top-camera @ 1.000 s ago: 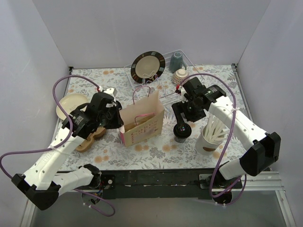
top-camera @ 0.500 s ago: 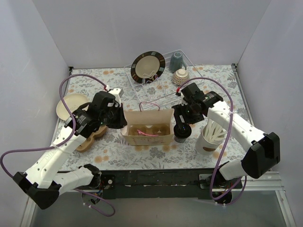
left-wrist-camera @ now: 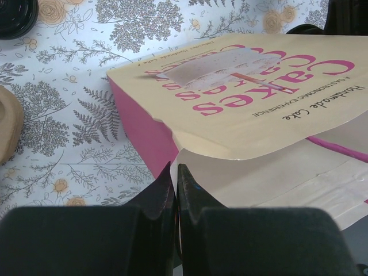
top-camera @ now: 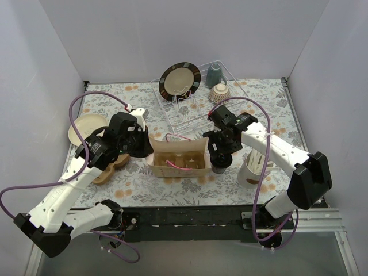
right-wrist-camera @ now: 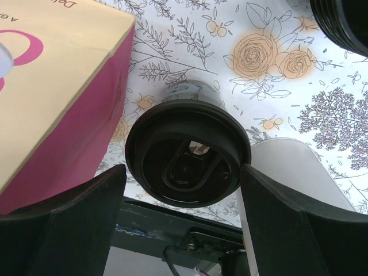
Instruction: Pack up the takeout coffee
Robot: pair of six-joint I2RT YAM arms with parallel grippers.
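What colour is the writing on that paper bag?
Mostly pink, with a small black line, on the tan paper bag; the left wrist view shows it best.

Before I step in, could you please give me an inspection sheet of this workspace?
Surface: floral cloth, no spills seen.
Job's things: lidded black cup upright by the right end of the bag; bag tipped, mouth open, no cup seen inside.
Clutter: stirrer cup right of the cup; rack at the back with plate, mug, bowl; cream plate and wooden piece at left.
Hands: left hand shut on the bag's rim; right hand open, fingers either side of the cup.
Cables: purple cables loop over each arm.
Surroundings: white walls on three sides.
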